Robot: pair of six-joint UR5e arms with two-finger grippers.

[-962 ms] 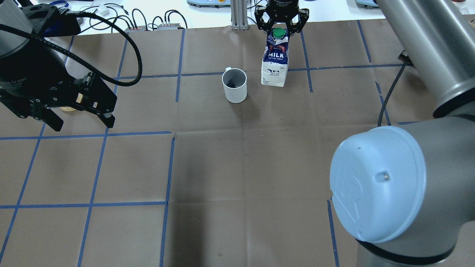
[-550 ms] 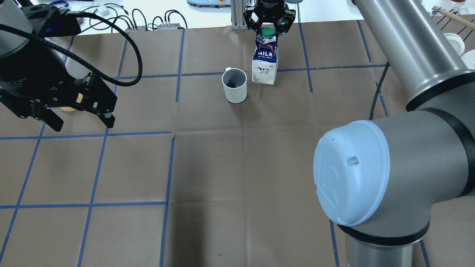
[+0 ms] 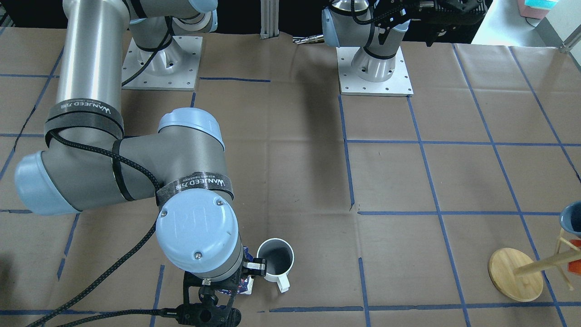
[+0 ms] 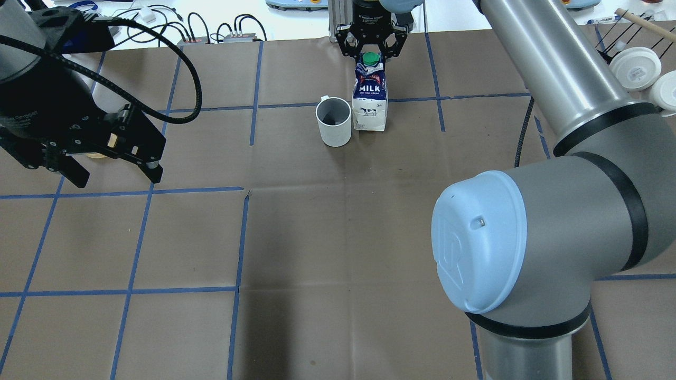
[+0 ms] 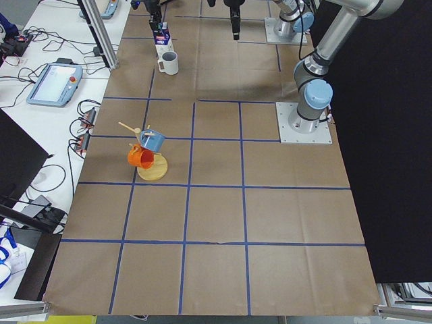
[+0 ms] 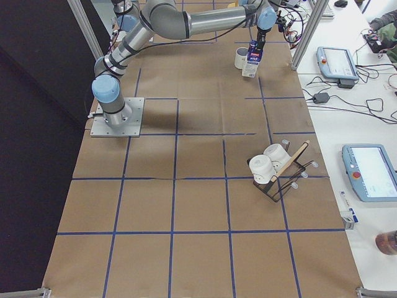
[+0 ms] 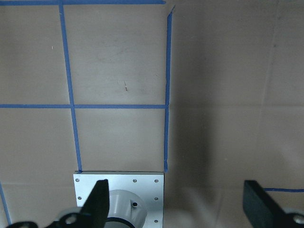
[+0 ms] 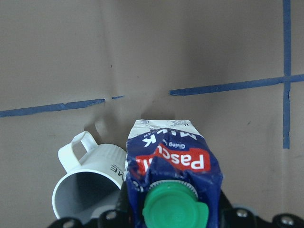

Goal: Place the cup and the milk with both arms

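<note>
Here the right gripper (image 4: 371,51) points straight down with its jaws part open around the folded top of the milk (image 4: 369,100), one finger on each side of the ridge just below the green cap (image 8: 175,209). The carton stands upright at the far middle of the table (image 4: 296,237); I cannot tell whether its base rests on the paper. The cup (image 4: 334,122) stands upright just left of it, handle turned to the far left; whether the two touch is not clear. The right arm (image 3: 91,104) stretches far out from its base, folds at the elbow and drops its wrist over the carton.

The left gripper (image 4: 117,177) hangs above the near left of the table, well apart from both things, with its jaws wide. The left arm (image 3: 367,27) is folded back close to its base, and its wrist camera looks down on the mounting plate (image 7: 118,190).

The carton's navy face reads "MILK" in white above a small cow picture, and the wrist view shows "Pascual" on the red band. Black straps (image 3: 195,184) on the right arm read "WANJEED". Grey lettering on the cup ends in "ME".
</note>
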